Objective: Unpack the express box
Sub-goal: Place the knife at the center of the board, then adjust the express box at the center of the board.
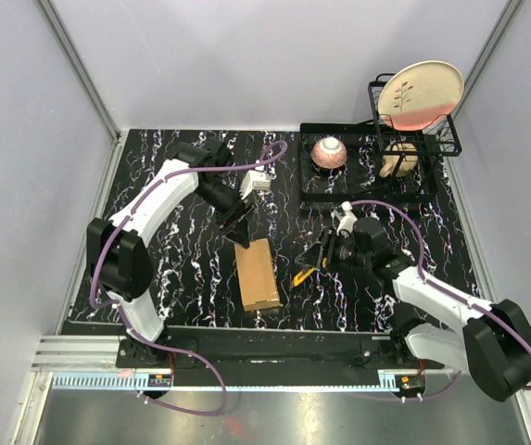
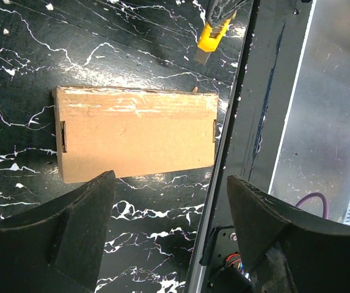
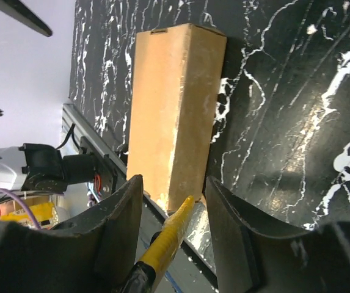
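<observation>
Lining up the tape cut. The express box [image 1: 258,275] lies flat and closed on the black marbled table [image 1: 182,269], between the two arms, long axis running away from the bases. The left wrist view shows clear tape [image 2: 132,105] along the long edge nearer the knife (that seam is my target, as far as I can judge).

The right gripper [image 1: 325,253] is clamped on the yellow utility knife [image 1: 301,275], handle pinched between its fingers. The tip points at the box's right side, just beside it and not touching. I can tell from the left wrist view that the blade is out a short way.

The left gripper [image 1: 240,230] hovers over the far end of the box. Its fingers [image 2: 83,226] are spread wide with nothing between them, clear of the cardboard.

How I'd do it well:
- Bring the left down first and pin the far end so the box can't slide on the slick top. Press on the lid, not across the seam.
- Run the knife along the tape at a flat angle, drawing it away from the left fingers, never towards them.
- Go slowly: the box looks light and will likely skate if the blade snags.
- Stay shallow, since the contents are unknown.

The dish rack [image 1: 367,176] is well apart, so no issue there.
</observation>
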`<state>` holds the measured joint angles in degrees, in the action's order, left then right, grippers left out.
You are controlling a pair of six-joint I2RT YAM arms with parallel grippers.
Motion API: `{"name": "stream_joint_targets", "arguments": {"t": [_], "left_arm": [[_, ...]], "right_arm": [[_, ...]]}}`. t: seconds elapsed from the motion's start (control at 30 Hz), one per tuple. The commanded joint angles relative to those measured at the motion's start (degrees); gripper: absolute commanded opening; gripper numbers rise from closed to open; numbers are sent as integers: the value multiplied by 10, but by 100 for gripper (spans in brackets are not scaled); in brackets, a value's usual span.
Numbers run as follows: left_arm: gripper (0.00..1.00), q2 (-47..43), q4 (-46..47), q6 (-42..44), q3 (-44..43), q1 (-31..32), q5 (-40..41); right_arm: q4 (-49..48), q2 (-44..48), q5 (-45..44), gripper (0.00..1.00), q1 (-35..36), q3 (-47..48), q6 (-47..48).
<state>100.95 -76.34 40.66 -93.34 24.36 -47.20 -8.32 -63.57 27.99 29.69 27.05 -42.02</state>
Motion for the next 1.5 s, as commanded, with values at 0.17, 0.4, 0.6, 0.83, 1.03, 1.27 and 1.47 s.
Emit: {"name": "stream_joint_targets", "arguments": {"t": [0.17,0.4,0.6,0.83,1.03,1.27,1.47], "left_arm": [[75,-4,22,0,11,-2,7],[75,-8,24,-1,18,-2,8],[75,-6,25,-2,18,-2,11],[75,3,33,-6,16,-2,21],[75,27,50,-11,14,-12,31],[75,76,78,-21,-10,-16,47],[75,130,64,0,-46,-25,42]], "right_arm": [[-186,-25,-6,10,-31,-61,-10],[-175,-39,-41,56,-31,-60,11],[-31,29,-106,100,-31,-19,76],[118,116,-215,100,-32,58,172],[250,166,-262,100,-32,160,240],[259,184,-136,70,-33,146,200],[167,136,-81,24,120,82,114]]}}
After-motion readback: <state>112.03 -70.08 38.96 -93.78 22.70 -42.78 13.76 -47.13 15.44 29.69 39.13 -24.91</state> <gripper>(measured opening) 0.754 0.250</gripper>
